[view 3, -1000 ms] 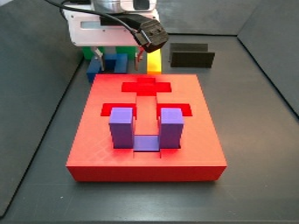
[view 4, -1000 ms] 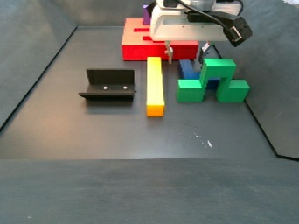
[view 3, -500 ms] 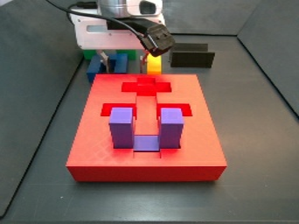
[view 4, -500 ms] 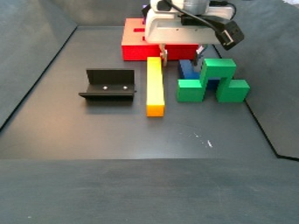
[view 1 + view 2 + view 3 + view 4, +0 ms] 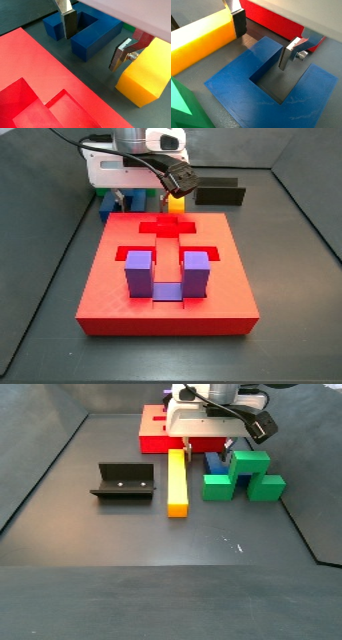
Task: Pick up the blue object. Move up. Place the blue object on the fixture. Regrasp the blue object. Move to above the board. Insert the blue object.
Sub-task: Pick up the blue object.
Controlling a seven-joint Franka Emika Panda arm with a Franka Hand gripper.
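Observation:
The blue object (image 5: 93,35) is a dark blue U-shaped block lying on the dark floor between the red board (image 5: 33,75) and a green block. It also shows in a wrist view (image 5: 244,95) and in both side views (image 5: 107,206) (image 5: 214,462). My gripper (image 5: 93,42) is open and low over it, and its silver fingers (image 5: 67,20) straddle one prong without clamping it. The gripper shows the same in a wrist view (image 5: 262,45) and in both side views (image 5: 130,198) (image 5: 203,452). The black fixture (image 5: 123,481) stands apart, also seen in a side view (image 5: 221,194).
A purple U-shaped block (image 5: 167,273) sits in the board (image 5: 167,303). The green stepped block (image 5: 247,474) lies next to the blue object, and a yellow bar (image 5: 177,484) lies on another side of it. Dark walls enclose the floor.
The gripper has come down over the blue object and stayed open. The blocks have not moved.

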